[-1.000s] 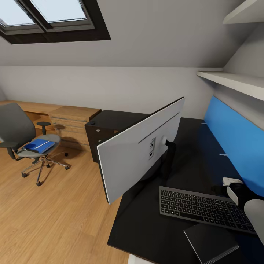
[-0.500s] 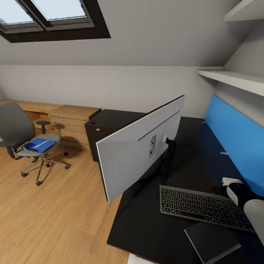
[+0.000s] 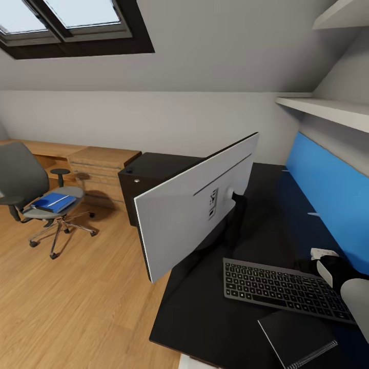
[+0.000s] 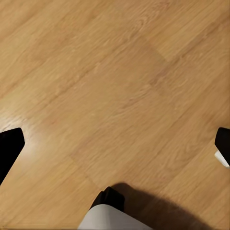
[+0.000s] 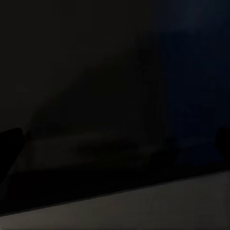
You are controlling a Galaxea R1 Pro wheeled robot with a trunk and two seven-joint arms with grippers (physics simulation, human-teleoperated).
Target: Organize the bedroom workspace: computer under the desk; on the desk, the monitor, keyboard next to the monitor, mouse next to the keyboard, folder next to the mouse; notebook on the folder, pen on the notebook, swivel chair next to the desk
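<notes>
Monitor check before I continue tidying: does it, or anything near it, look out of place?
Yes. The monitor sits on the desk tilted, showing its grey back, screen turned away from the keyboard. The blue folder lies on the swivel chair, away from the desk.

Attic bedroom fitted as a home workspace. A sloped ceiling with a skylight (image 3: pixel 66 20) and a wood floor (image 3: pixel 66 302) mark the room; a black desk (image 3: pixel 205 318) carries a monitor (image 3: pixel 197 205) and keyboard (image 3: pixel 284 289), with wall shelves (image 3: pixel 328 113) above, a swivel chair (image 3: pixel 31 192) and a wooden drawer unit (image 3: pixel 102 171).
</notes>
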